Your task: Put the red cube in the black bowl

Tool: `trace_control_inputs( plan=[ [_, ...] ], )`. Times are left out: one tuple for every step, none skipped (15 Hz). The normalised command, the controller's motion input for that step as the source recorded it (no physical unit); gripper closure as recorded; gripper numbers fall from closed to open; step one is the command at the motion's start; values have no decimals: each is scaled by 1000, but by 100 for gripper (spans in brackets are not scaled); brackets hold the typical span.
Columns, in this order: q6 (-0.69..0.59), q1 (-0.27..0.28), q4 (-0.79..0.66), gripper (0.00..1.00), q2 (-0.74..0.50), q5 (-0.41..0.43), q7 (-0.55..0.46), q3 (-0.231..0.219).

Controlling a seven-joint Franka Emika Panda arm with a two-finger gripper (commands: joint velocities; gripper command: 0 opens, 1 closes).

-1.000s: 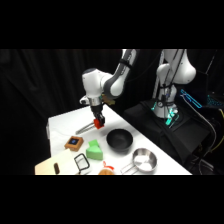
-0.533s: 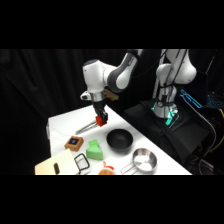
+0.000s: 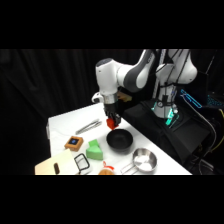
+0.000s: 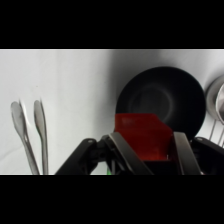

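My gripper [image 3: 111,121] is shut on the red cube [image 3: 111,122], holding it in the air just above and to the left of the black bowl [image 3: 119,140]. In the wrist view the red cube [image 4: 142,135] sits between my two fingers [image 4: 125,150], and the black bowl [image 4: 160,100] lies beyond it, round, matte and with nothing inside.
Metal tongs [image 3: 89,127] lie left of the bowl, also seen as tongs [image 4: 30,130] in the wrist view. A brown block with blue centre [image 3: 73,143], a green block [image 3: 93,150], a silver pan [image 3: 142,160] and a wooden board [image 3: 55,165] lie along the front.
The arm has carried the red cube rightward and higher, from above the tongs area to just beside the black bowl.
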Motion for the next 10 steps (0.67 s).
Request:
trace_control_inputs(
  plan=[
    [14,130,-383,75,-414,50,160,103],
    [55,123,-361,75,-380,68,153,102],
    [121,114,-333,75,-326,88,135,98],
    [114,98,-290,75,-270,129,87,91],
    [161,85,-266,75,-209,124,85,77],
    [227,70,-255,75,-172,154,48,68],
    [326,57,-248,75,-112,178,-4,62],
    [379,49,-237,75,-79,147,0,53],
    [437,42,-215,75,-17,104,11,43],
    [435,34,-187,75,27,94,1,37]
  ],
)
